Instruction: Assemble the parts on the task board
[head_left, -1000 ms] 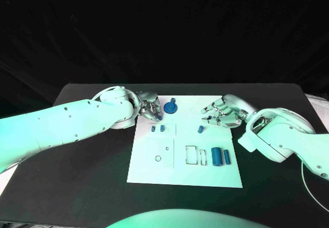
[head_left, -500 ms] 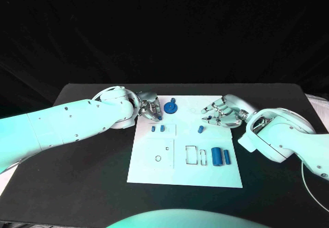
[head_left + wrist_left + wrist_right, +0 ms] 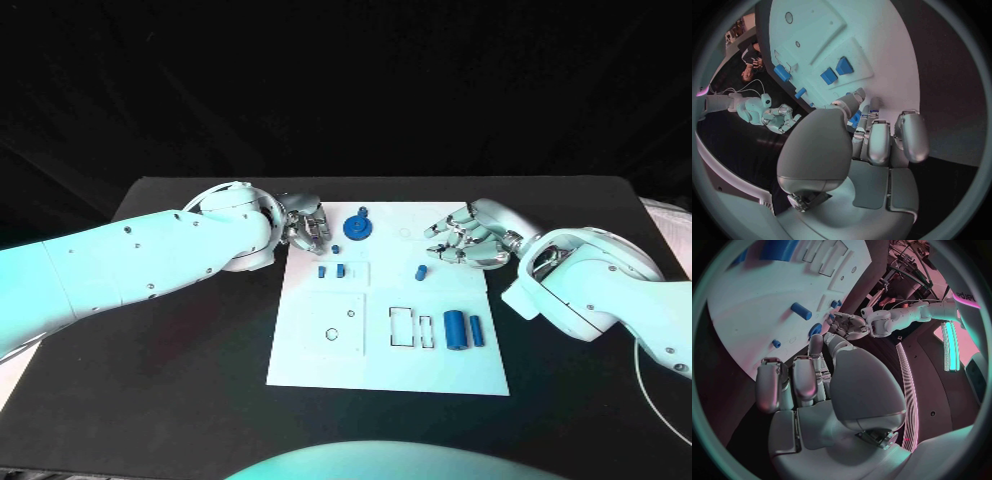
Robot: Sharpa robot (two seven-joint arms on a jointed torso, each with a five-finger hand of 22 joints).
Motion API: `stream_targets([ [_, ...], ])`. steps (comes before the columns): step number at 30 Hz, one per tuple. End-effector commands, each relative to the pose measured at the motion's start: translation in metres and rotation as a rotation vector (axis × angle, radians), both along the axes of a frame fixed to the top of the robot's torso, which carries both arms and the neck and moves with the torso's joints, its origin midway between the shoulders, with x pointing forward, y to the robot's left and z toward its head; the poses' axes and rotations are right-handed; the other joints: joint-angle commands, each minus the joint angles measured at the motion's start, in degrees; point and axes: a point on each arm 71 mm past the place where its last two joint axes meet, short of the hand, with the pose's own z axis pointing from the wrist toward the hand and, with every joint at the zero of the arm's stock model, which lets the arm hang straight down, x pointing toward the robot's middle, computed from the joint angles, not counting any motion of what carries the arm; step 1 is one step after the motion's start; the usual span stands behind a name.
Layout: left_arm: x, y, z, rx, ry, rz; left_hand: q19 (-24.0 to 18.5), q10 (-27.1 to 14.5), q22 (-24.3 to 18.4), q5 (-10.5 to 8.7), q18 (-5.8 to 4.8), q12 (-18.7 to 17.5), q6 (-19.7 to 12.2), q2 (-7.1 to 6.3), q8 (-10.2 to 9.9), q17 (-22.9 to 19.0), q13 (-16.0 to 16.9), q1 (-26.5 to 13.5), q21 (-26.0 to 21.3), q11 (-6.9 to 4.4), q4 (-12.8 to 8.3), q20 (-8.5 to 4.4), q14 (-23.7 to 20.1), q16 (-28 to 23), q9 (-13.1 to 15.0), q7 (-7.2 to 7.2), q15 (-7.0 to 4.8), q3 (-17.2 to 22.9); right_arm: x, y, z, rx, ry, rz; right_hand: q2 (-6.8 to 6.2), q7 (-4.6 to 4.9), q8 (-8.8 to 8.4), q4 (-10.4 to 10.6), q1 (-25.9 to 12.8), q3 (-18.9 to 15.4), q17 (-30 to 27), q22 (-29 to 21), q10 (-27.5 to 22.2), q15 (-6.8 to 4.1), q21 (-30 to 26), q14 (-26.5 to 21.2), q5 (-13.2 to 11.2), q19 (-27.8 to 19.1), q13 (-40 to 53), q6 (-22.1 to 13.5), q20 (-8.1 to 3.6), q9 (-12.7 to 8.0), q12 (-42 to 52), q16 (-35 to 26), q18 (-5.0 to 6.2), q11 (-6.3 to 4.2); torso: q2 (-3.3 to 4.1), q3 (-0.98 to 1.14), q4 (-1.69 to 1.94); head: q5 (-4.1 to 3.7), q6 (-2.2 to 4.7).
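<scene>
Two hands: both sit at the far end of the task board [image 3: 433,360], one at each far corner.
Left hand [image 3: 307,228]: at the board's far left corner, fingers curled in; a small blue part [image 3: 856,119] shows at its fingertips in the left wrist view, but whether it is pinched I cannot tell.
Right hand [image 3: 464,243]: at the far right corner, fingers curled, nothing visible in them.
Round blue part [image 3: 359,229]: on the board's far edge, just beside the left hand.
Two small parts [image 3: 332,270]: in the small outline on the left.
Short peg [image 3: 421,270]: right of them.
Two long cylinders [image 3: 462,328]: side by side, toward the right edge.
</scene>
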Motion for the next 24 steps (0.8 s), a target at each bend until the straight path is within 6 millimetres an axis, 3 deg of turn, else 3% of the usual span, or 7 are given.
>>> stream_targets([
  [1,-0.002,0.005,0.005,-0.072,-0.008,0.003,-0.47,-0.40,1.28,-0.19,-0.21,-0.20,1.15,0.49,0.82,-0.27,0.00,1.54,-0.57,-0.08,-1.06,0.31,0.21,-0.44,0.29,-0.08,0.30,1.02,0.002,-0.003,0.001,0.004,-0.028,-0.011,-0.01,0.69,-0.05,0.32,0.88,1.40,-2.05,-0.26,-1.26,-0.02,-0.27,0.80,0.35,-0.20,-5.06,0.07,0.19,0.05,-5.22,-2.18,0.77,0.17,-0.01,-0.07,-0.02,-0.26,0.07],
  [3,-0.002,0.010,0.010,-0.160,-0.013,0.021,-1.23,-0.04,0.08,-0.20,0.20,-0.03,2.89,0.95,1.89,-1.76,0.13,2.64,-2.28,-0.20,-2.04,0.27,-0.34,-1.21,0.68,-0.34,0.14,2.27,0.003,-0.006,0.001,-0.004,-0.044,-0.014,-0.14,0.80,0.19,0.14,1.56,2.33,-2.94,-0.39,-3.49,0.12,-0.38,0.73,0.42,-0.23,-7.73,0.60,0.26,0.18,-8.50,-3.08,0.80,0.56,-0.08,-0.05,0.03,-0.57,0.12],
  [8,-0.006,0.023,0.027,-0.549,-0.023,0.115,-7.45,0.81,-9.04,-0.15,2.89,1.15,4.64,1.87,3.56,-14.55,0.70,1.98,-15.31,-0.33,-2.67,0.18,-5.88,-9.29,1.18,-0.17,0.02,3.91,0.005,-0.014,0.002,-0.045,-0.094,0.000,-1.26,1.38,0.69,-0.43,2.51,4.33,-5.22,-1.21,-5.02,0.99,-1.00,0.55,-0.65,-0.75,-17.05,2.25,1.08,0.52,-17.20,-5.38,0.99,1.65,-0.06,0.10,0.10,-1.08,0.84],
  [12,-0.015,0.028,0.036,-0.861,-0.010,0.204,-11.16,1.21,-14.21,-0.21,4.22,2.80,4.30,2.16,3.84,-20.80,1.54,0.24,-22.86,-0.53,-2.12,0.17,-8.98,-13.74,1.15,-0.10,0.09,3.11,0.007,-0.020,0.002,-0.131,-0.149,0.015,-1.81,0.48,1.10,-1.29,3.11,5.06,-6.68,-1.53,-3.47,0.85,-1.29,0.49,-1.17,-0.95,-22.27,3.89,1.14,0.84,-20.58,-6.77,1.08,1.37,-0.04,-0.01,0.08,-2.18,1.19],
  [14,-0.022,0.030,0.038,-1.057,0.030,0.273,-12.40,1.14,-15.88,-0.21,4.56,4.05,3.95,2.27,3.96,-22.14,2.21,-1.08,-25.38,-0.68,-1.47,0.25,-9.93,-14.81,1.11,-0.31,0.04,1.99,0.008,-0.022,0.002,-0.197,-0.184,0.016,-2.10,0.04,1.27,-1.77,3.33,5.19,-7.11,-1.60,-2.76,0.70,-1.39,0.53,-1.52,-0.98,-24.47,4.73,1.02,0.99,-21.69,-7.16,1.08,1.16,-0.10,0.00,0.07,-2.90,1.23],
  [18,-0.030,0.034,0.034,-1.274,0.141,0.374,-12.84,0.65,-17.06,-0.20,4.69,6.53,3.61,2.84,4.35,-22.74,3.58,-2.60,-27.13,-0.92,-0.66,0.22,-10.43,-15.09,1.15,-0.59,-0.05,0.00,0.011,-0.024,0.001,-0.319,-0.242,0.008,-2.35,-0.46,1.22,-2.31,3.55,5.46,-8.00,-1.77,-2.61,0.69,-1.55,0.54,-2.36,-1.02,-27.12,5.42,0.94,1.08,-23.07,-7.95,1.12,1.10,-0.14,0.03,0.19,-4.15,1.64],
  [24,-0.034,0.039,0.031,-1.376,0.181,0.421,-13.14,-0.63,-18.43,-0.02,4.89,8.98,3.45,3.44,5.01,-23.52,4.94,-3.38,-29.10,-1.02,-0.25,0.22,-11.00,-15.35,1.28,-0.72,-0.08,-2.35,0.015,-0.024,0.000,-0.437,-0.286,-0.009,-2.82,-0.96,0.81,-2.07,3.05,5.79,-9.12,-3.01,-3.40,0.92,-2.43,0.52,-4.64,-1.77,-30.04,5.73,1.11,1.03,-24.62,-8.95,1.35,1.36,0.01,-0.01,0.15,-4.72,2.14],
])
